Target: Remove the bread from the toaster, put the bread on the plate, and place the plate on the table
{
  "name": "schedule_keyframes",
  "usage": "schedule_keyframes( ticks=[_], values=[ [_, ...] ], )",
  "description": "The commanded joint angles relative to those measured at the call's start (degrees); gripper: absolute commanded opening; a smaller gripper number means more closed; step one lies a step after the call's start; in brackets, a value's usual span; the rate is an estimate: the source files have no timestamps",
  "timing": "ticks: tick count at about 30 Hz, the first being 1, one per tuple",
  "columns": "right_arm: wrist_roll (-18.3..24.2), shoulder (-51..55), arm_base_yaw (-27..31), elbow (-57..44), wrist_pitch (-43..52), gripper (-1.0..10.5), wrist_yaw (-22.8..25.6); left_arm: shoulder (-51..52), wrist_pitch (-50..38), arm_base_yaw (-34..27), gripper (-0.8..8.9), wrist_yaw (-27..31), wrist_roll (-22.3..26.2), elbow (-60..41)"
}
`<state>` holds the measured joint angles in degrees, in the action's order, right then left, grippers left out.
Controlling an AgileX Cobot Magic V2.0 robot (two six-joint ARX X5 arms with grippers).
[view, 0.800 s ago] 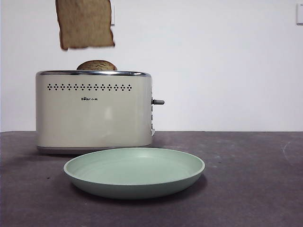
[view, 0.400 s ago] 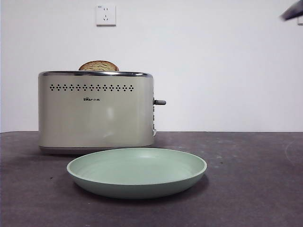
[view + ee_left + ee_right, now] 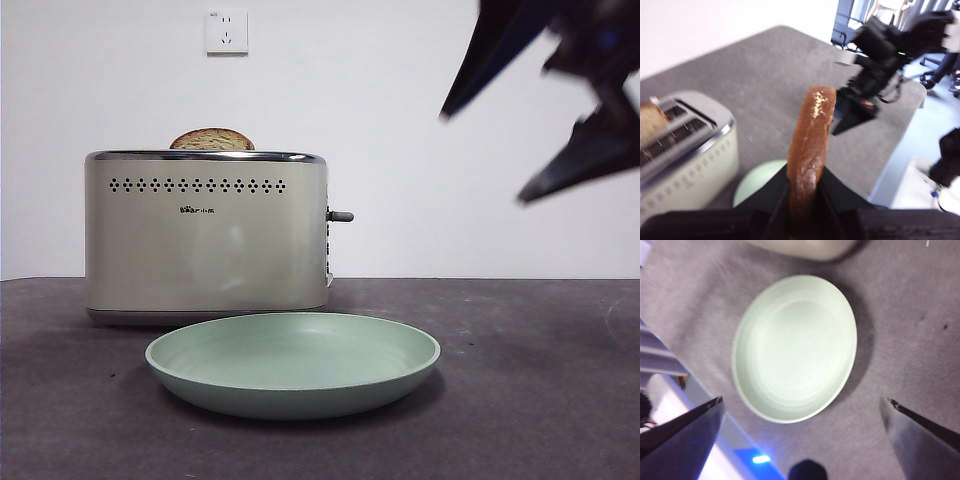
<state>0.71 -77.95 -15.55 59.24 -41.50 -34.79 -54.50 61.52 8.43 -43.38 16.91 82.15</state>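
My left gripper is shut on the bread, a brown-crusted slice seen edge-on. It holds the slice high above the table, out of the front view. The cream-white toaster stands at the left, and it also shows in the left wrist view. The mint-green plate lies on the table in front of the toaster. My right gripper hangs open and empty at the upper right. In the right wrist view the right gripper is above the plate.
A second, darker slice sticks up from the toaster's slot. A wall socket sits on the white wall behind. The left wrist view shows the right arm beyond the bread, and the table's far edge.
The bread has risen out of the top of the front view with my left gripper. My right gripper has come in from the top right corner, jaws open.
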Motion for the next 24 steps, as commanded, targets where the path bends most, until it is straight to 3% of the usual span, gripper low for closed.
schedule_keyframes(
  ticks=[1, 10, 24],
  values=[
    [-0.3, -4.6, -1.1, 0.1, 1.3, 5.9, 1.3, 0.6, 0.0, 0.2, -0.08, -0.5, 0.7, -4.3],
    [-1.2, -16.1, -4.8, 0.1, 6.5, 5.2, 3.2, 4.2, -1.3, 0.2, -0.08, -3.5, 0.7, -16.8],
    [-1.4, -24.4, -8.3, 0.1, 11.1, 1.6, 5.2, 4.7, -1.5, 0.2, -0.09, -3.7, 0.7, -19.6]
  ],
)
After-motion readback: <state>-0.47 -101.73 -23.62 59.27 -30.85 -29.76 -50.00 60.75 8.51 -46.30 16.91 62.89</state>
